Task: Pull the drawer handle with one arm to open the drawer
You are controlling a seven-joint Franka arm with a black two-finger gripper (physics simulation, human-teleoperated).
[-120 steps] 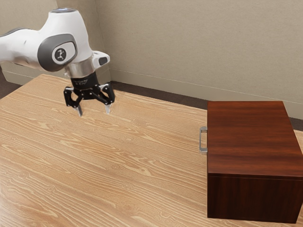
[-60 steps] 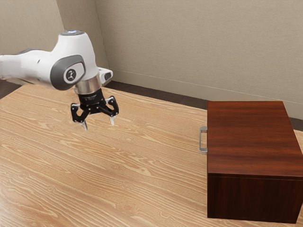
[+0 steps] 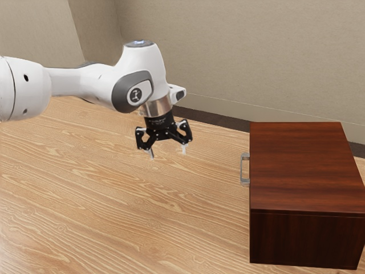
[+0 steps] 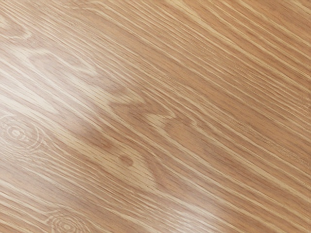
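Observation:
A dark red-brown wooden drawer box [image 3: 305,191] stands on the table at the exterior view's right. Its grey metal handle [image 3: 244,168] sticks out of the box's side that faces the arm. My black gripper [image 3: 167,152] hangs open above the table, fingers pointing down, some way to the left of the handle and a little higher. Nothing is between the fingers. The drawer front lies flush with the box. The wrist view looks straight down on the bare wood grain of the table [image 4: 155,116] under my hand.
The light wooden table [image 3: 102,200] stretches wide to the exterior view's left and front. A beige wall with a dark baseboard [image 3: 228,120] runs behind the table's far edge.
My arm has swung toward the exterior view's right and slightly lower, bringing the open gripper closer to the handle. The box and handle have not moved.

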